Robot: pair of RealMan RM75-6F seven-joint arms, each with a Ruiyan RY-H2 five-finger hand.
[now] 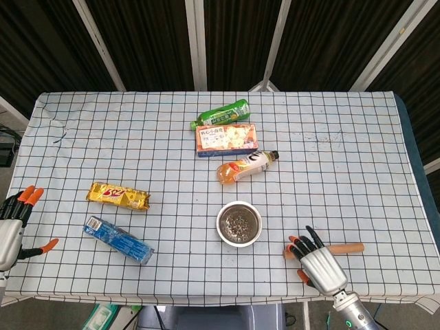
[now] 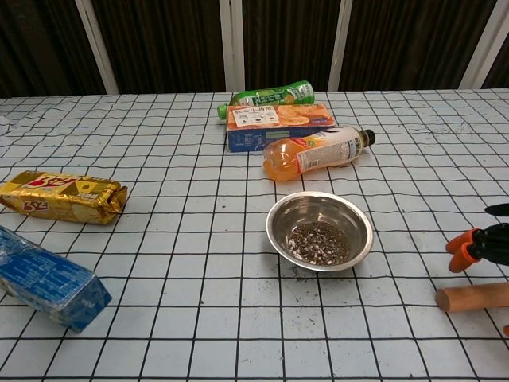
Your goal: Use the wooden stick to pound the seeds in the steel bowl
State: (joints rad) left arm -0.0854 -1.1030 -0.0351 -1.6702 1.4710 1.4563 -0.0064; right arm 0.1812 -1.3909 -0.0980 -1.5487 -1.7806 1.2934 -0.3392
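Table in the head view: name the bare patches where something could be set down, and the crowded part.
Bare: the cloth right of the orange bottle, and the far left corner above the gold packet. Crowded: the middle, from the green bottle and box to the steel bowl.

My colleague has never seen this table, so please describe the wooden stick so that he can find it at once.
Start at the steel bowl of seeds near the table's front edge. Look to its right: the wooden stick lies flat there, partly under the right hand. It is the only plain, unlabelled wooden rod.
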